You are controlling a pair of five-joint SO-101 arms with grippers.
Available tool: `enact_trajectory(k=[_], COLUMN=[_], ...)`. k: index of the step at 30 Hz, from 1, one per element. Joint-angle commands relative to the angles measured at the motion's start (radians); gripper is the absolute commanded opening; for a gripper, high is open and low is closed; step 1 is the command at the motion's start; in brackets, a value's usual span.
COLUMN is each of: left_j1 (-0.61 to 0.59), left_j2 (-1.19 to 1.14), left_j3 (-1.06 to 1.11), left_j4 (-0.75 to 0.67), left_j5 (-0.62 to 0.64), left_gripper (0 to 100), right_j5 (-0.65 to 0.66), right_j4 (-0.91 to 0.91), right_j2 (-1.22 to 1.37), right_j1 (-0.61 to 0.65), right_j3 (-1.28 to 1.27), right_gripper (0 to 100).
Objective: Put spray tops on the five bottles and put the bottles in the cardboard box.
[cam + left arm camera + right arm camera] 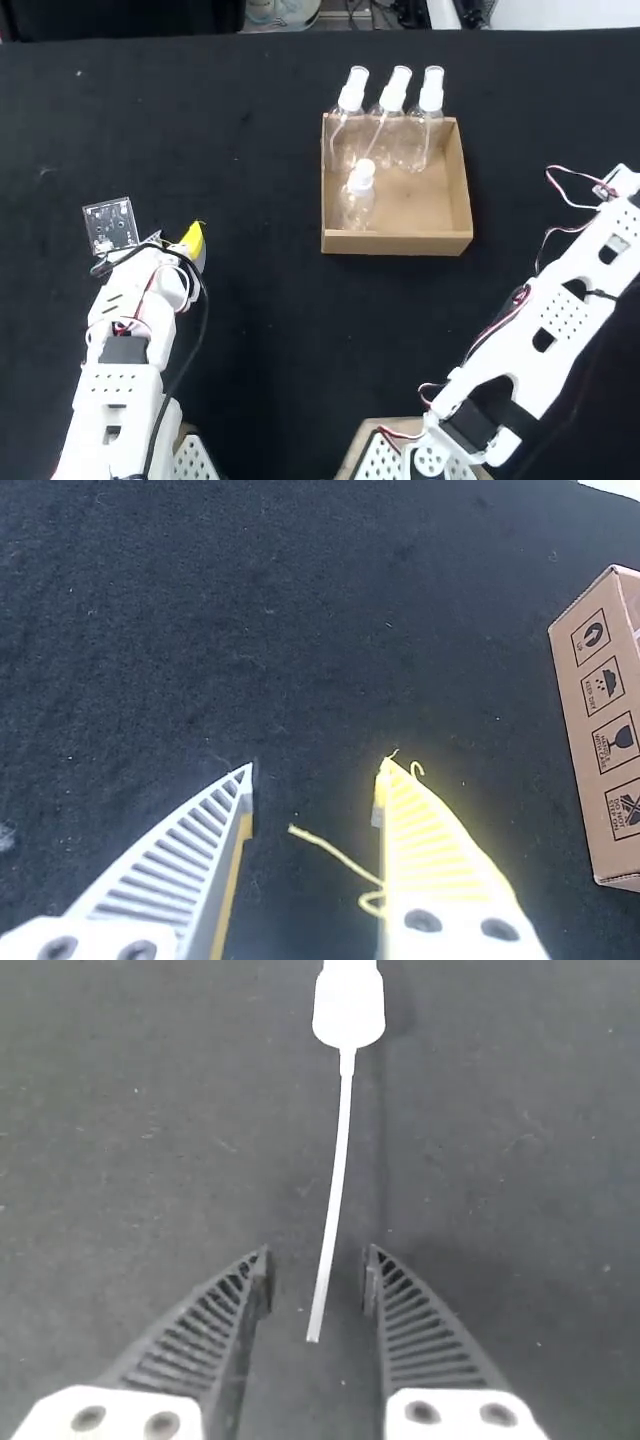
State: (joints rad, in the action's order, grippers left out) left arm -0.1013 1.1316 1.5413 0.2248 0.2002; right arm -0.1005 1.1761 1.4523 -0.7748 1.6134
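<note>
A black table (200, 120) is seen from above, with one cardboard box (400, 242) set at about 2 o'clock from its centre. Four bottles (385, 140) are counted inside it, all standing with spray tops fitted and uppermost. Three are lined along the wall at 12 o'clock, and the fourth bottle (356, 205) is placed alone, nearer the 9 o'clock wall.

The left arm (130, 330) is held at about 8 o'clock, well apart from the box. The left gripper (315, 768) is shown with one white and one yellow finger spread over bare table.

The right arm (560, 330) is at 4 o'clock. One loose spray top (348, 1005) is laid flat on the table, its long axis in line with the right gripper (317, 1254). Its head is pointed away from the gripper, and the free end of its thin dip tube (332, 1210) is laid between the spread fingers, gripped by neither.
</note>
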Motion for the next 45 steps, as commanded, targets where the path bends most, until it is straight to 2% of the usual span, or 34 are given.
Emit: enact_trajectory(k=[1, 15, 21, 28, 45], left_j1=[-0.001, -0.001, -0.001, -0.001, -0.001], left_j2=[0.015, 0.015, 0.015, 0.015, 0.015], left_j3=[-0.013, -0.013, -0.013, -0.013, -0.015], left_j4=[-0.023, -0.023, -0.023, -0.023, -0.023], left_j5=[-0.003, -0.002, -0.002, -0.002, -0.002], left_gripper=[19, 19, 19, 19, 19], right_j5=[-0.011, -0.011, -0.009, -0.008, -0.009], right_j4=[-0.028, -0.02, -0.02, -0.002, 0.005], right_j2=[-0.015, 0.008, 0.004, 0.004, -0.062], right_j1=[0.015, 0.012, 0.011, 0.011, 0.026], right_j3=[0.013, 0.016, 0.019, 0.056, 0.048], right_gripper=[10.6, 10.5, 1.2, 9.4, 9.6])
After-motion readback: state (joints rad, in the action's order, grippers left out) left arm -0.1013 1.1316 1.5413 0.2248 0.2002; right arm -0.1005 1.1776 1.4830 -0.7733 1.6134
